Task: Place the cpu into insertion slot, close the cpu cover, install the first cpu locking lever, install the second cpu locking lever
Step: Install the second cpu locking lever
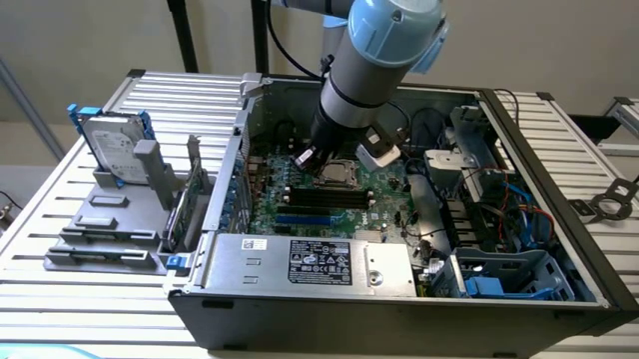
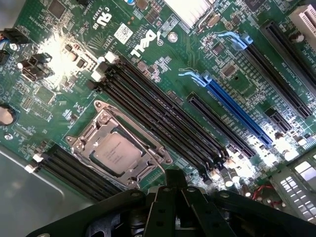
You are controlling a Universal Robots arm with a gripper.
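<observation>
Arm (image 1: 375, 67) is blocking part of the cpu cover (image 1: 337, 173) in exterior view. Glare (image 2: 61, 57) is washing out motherboard (image 2: 163, 74) components; locking levers' positions unclear.

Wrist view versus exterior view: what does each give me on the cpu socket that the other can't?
Wrist view alone: the cpu seated in its socket with the cpu cover closed down around it, the gripper shut nearby, empty. Exterior view alone: the arm reaching into the computer case, the labelled silver box, and a hard drive outside on the exterior view's left. Both: the green motherboard and black memory slots.
</observation>
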